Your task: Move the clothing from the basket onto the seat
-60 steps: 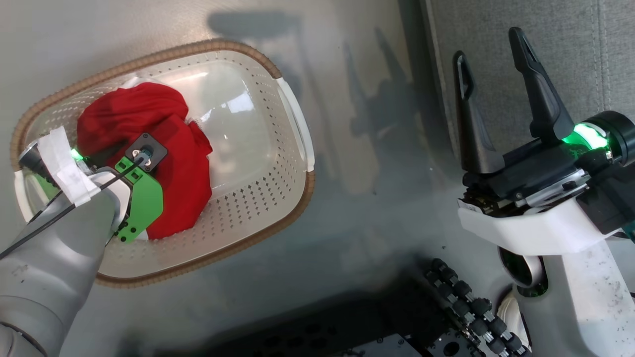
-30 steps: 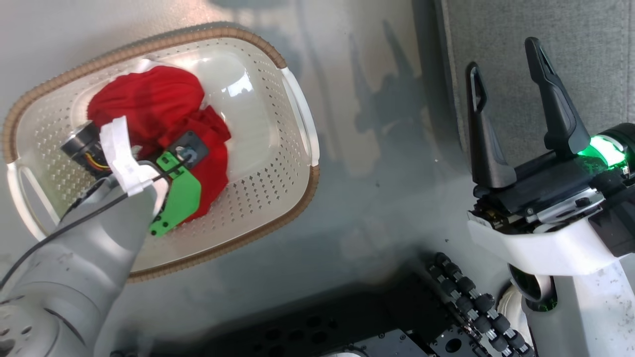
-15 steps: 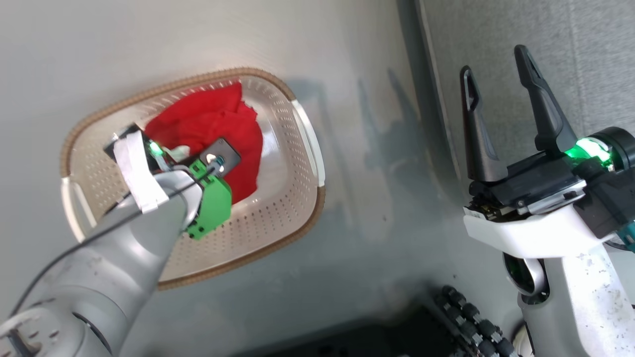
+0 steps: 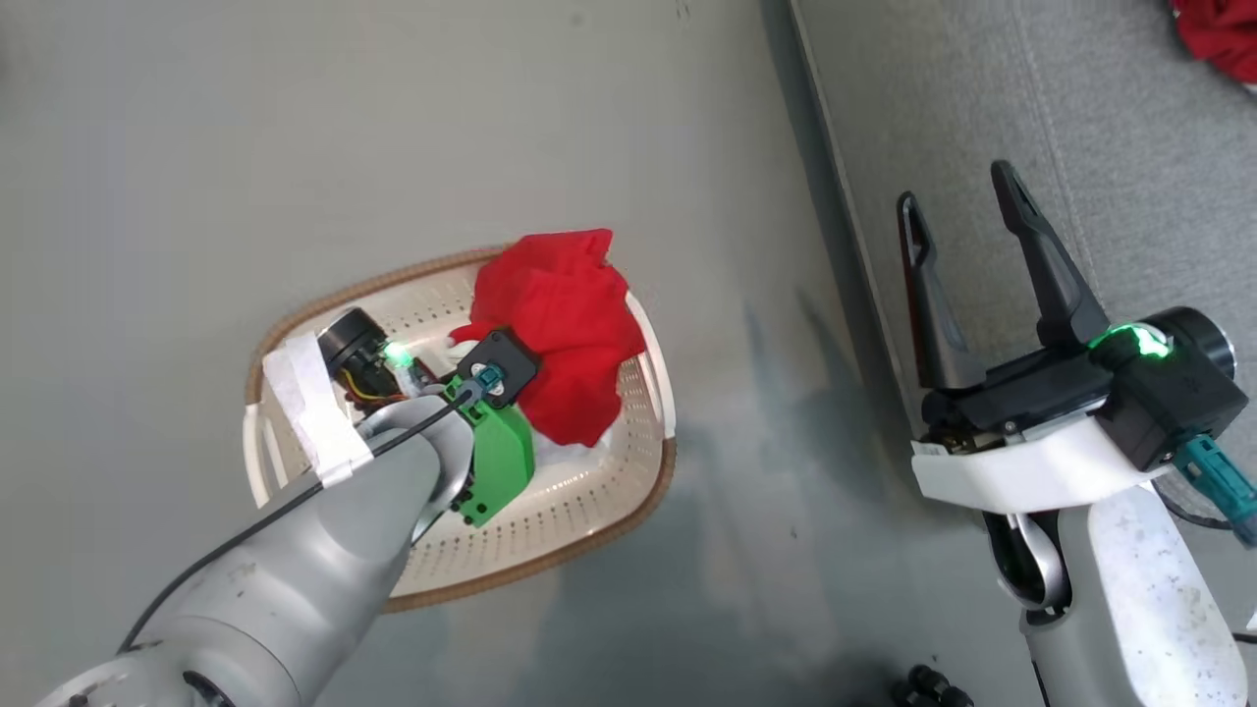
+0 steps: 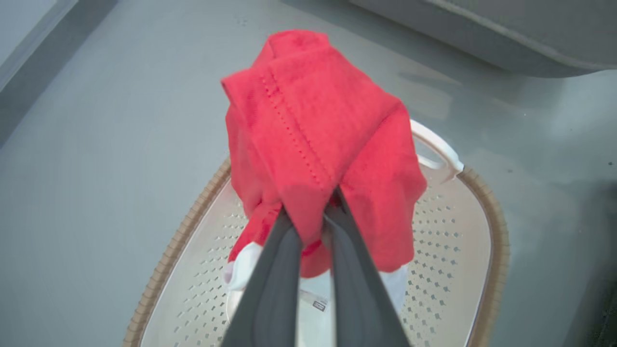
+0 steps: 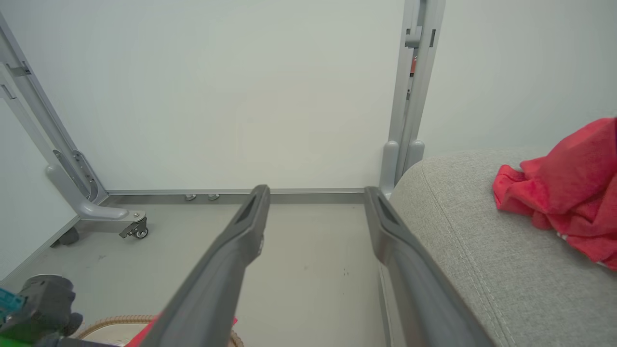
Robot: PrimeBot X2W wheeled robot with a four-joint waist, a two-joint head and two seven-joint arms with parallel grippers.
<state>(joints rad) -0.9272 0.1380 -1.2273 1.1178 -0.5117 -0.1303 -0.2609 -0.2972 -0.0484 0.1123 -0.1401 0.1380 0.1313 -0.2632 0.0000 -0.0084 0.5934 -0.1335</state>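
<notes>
The job looks about half done. One red garment (image 6: 569, 188) already lies on the grey seat (image 6: 482, 250), bunched near its far end, while the other garment (image 5: 318, 125) is not there yet. The left gripper (image 5: 312, 207) has its jaws clamped together on a fold of this second piece, and the cloth drapes over the finger ends in a loose hood. Most of it hangs above the brown rim of the basket (image 4: 589, 496), with its white trim (image 5: 241, 267) dangling low over the perforated bottom. I cannot tell whether that lower edge touches the plastic. No other clothing shows inside the basket, so this seems to be the last item to move. The basket stands on the grey floor (image 4: 295, 147), near the seat's front edge but apart from it. The right gripper (image 4: 955, 187) hovers by that edge with its jaws wide apart and nothing between them, taking no part in the carry. What remains, as I judge it, is to raise the cloth until its tail is free of the rim, swing it across the strip of floor to the seat, and let go over the cushion. The trailing end could catch on the rim or the white handle (image 5: 436, 149) and drag the light basket along.
</notes>
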